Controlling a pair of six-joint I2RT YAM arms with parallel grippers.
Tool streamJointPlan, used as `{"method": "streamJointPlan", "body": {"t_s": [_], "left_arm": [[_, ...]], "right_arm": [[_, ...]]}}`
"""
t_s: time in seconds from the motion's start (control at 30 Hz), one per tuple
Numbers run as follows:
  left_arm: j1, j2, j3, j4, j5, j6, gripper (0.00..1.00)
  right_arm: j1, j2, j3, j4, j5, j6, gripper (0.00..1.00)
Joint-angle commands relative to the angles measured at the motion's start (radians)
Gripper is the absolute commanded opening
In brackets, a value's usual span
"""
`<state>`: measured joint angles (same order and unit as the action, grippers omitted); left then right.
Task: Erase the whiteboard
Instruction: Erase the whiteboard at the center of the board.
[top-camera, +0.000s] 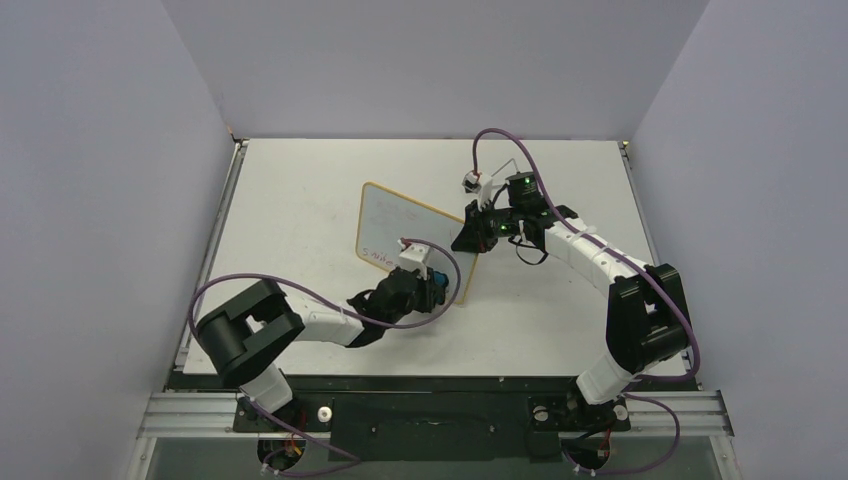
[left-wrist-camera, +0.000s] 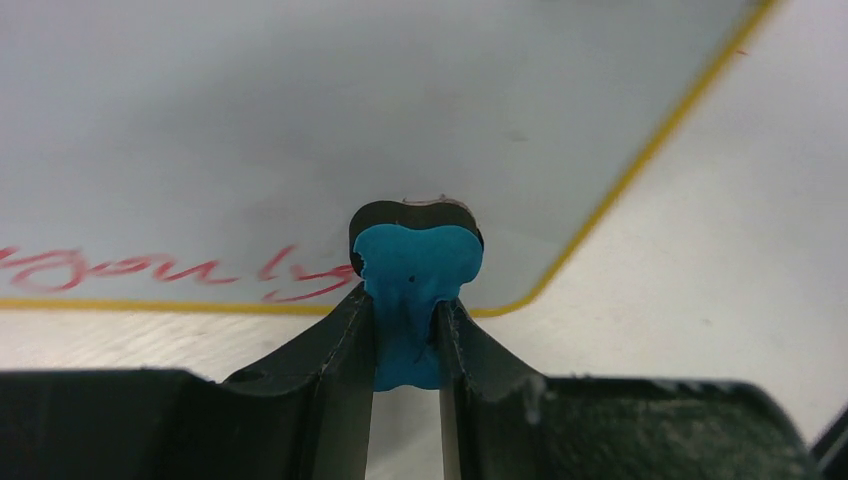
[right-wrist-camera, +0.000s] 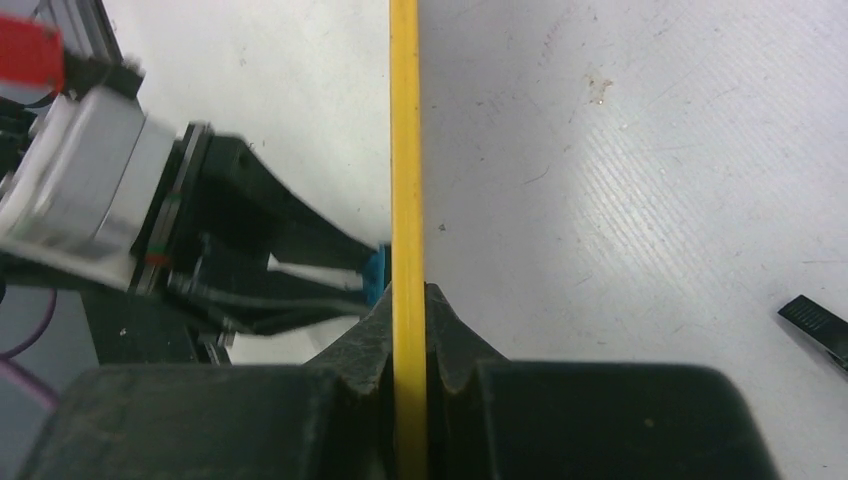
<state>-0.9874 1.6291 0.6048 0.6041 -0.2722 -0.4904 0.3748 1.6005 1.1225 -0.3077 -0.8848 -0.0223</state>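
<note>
The whiteboard (top-camera: 400, 230) stands tilted in the middle of the table, white with a thin yellow-wood frame. Red handwriting (left-wrist-camera: 160, 270) runs along its lower left edge. My left gripper (top-camera: 437, 285) is shut on the blue-and-black eraser (left-wrist-camera: 415, 265), whose black face is pressed to the board near its lower right corner, just right of the writing. My right gripper (top-camera: 472, 232) is shut on the board's frame edge (right-wrist-camera: 405, 150) and holds it at the upper right side. The eraser's blue tip (right-wrist-camera: 375, 275) shows beside the frame in the right wrist view.
A small black piece (right-wrist-camera: 815, 325) lies on the table to the right of the board. Grey walls enclose the table on three sides. The table (top-camera: 300, 190) is bare white to the left and behind the board.
</note>
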Motion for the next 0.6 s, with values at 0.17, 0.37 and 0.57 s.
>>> {"method": "streamJointPlan", "body": {"t_s": [0.17, 0.37, 0.57], "left_arm": [[0.178, -0.06, -0.099, -0.011, -0.056, -0.065, 0.0], [0.167, -0.146, -0.132, 0.079, 0.025, -0.019, 0.0], [0.047, -0.071, -0.013, 0.078, 0.022, 0.028, 0.0]], "right_arm": [[0.014, -0.023, 0.011, -0.04, -0.046, 0.03, 0.0], [0.018, -0.015, 0.013, -0.04, -0.045, 0.03, 0.0], [0.023, -0.013, 0.013, -0.038, -0.04, 0.03, 0.0]]}}
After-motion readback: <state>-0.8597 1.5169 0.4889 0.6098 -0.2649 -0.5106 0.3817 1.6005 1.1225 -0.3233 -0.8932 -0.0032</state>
